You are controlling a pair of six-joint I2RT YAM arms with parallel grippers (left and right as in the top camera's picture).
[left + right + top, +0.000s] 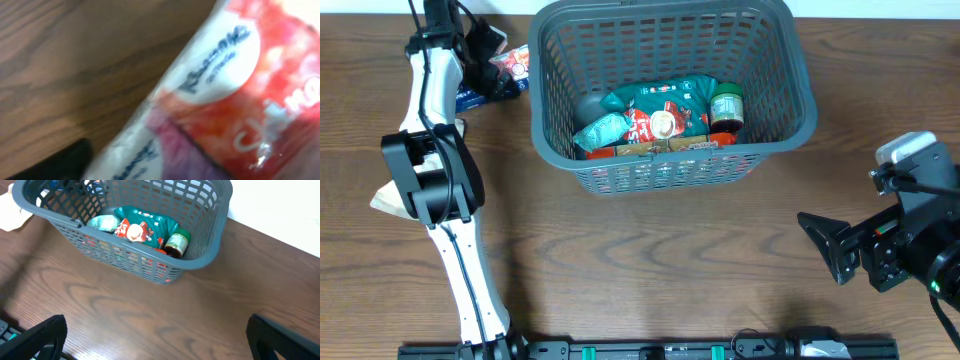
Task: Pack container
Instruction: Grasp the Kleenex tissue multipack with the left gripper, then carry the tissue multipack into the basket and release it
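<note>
- Close by my left gripper (487,58) lies a tissue packet (220,90), not packed (its grip, I cannot tell).
- Ahead of my wide-open right gripper (155,337), the container (790,60) holds some food (660,112).

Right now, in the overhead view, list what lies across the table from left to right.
In order: left arm → red and white packet → grey basket → right pincer, open.

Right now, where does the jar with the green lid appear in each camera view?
Overhead: right of centre, upper half, jar inside the container's right end.
Left wrist: not in it; a packet fills only the right half.
Right wrist: upper middle, inside the container, by its near wall.
Shared landmark: the teal packet beside the jar.
</note>
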